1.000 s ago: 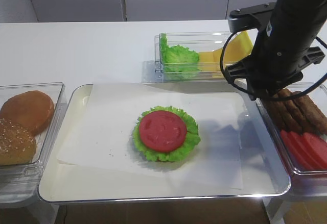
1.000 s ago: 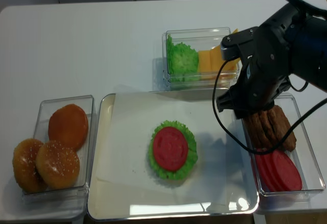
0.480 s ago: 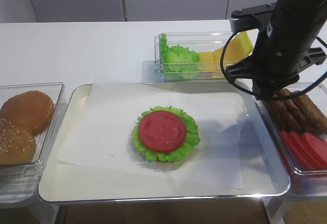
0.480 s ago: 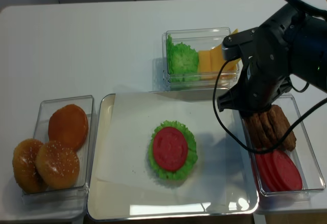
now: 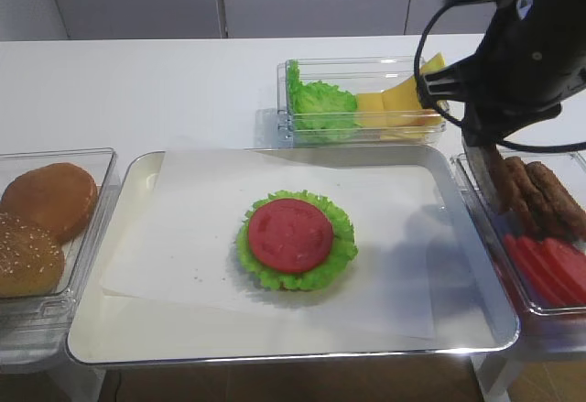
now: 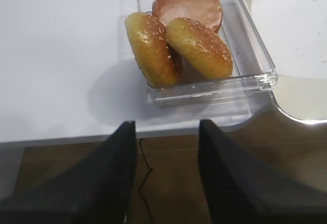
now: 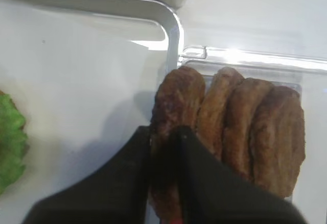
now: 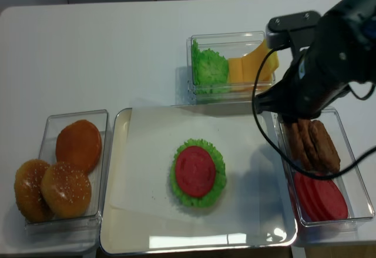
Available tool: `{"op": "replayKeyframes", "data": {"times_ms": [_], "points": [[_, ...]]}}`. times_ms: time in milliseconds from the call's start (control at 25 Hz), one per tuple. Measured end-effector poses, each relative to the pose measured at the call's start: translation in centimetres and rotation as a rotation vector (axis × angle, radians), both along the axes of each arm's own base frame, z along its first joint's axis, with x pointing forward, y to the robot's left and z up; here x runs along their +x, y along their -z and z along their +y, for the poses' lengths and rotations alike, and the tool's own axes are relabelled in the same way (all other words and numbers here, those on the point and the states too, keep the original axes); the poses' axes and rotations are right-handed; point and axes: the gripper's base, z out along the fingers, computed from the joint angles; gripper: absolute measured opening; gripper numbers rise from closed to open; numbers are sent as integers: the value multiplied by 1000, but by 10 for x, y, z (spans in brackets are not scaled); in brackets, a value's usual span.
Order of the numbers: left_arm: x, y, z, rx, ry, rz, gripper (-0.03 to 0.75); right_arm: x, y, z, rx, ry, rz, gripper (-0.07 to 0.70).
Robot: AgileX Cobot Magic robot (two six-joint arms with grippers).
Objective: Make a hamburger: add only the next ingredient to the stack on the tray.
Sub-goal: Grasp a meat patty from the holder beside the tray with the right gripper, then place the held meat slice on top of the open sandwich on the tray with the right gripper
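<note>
The stack, a red tomato slice on frilly green lettuce, lies mid-tray on the white paper of the metal tray. In the right wrist view my right gripper is shut on the leftmost meat patty, pinching it edge-on by its near rim, above the left end of the patty box. From overhead that patty hangs just under the black right arm, right of the tray. My left gripper is open and holds nothing, hovering off the table's front edge near the bun box.
Three more patties stand on edge in the clear box, with tomato slices in front. Lettuce and cheese fill a box behind the tray. Buns sit in a box at the left.
The right gripper shut on the leftmost patty, and the arm has risen and shifted slightly right, carrying the patty upward. The left arm and the stack stayed put.
</note>
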Motion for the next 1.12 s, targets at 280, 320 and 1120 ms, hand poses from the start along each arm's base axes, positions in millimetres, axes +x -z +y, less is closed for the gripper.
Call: {"op": "replayKeyframes", "data": {"times_ms": [280,320,1120], "points": [[0,0,0,0,0,0,302,-28,-38,-13,46,5,-92,129],[0,0,0,0,0,0,302,-33,-43,-14,44,-3,-105,129],[0,0,0,0,0,0,302,-59,-13,111,-52,-306,-163,128]]}}
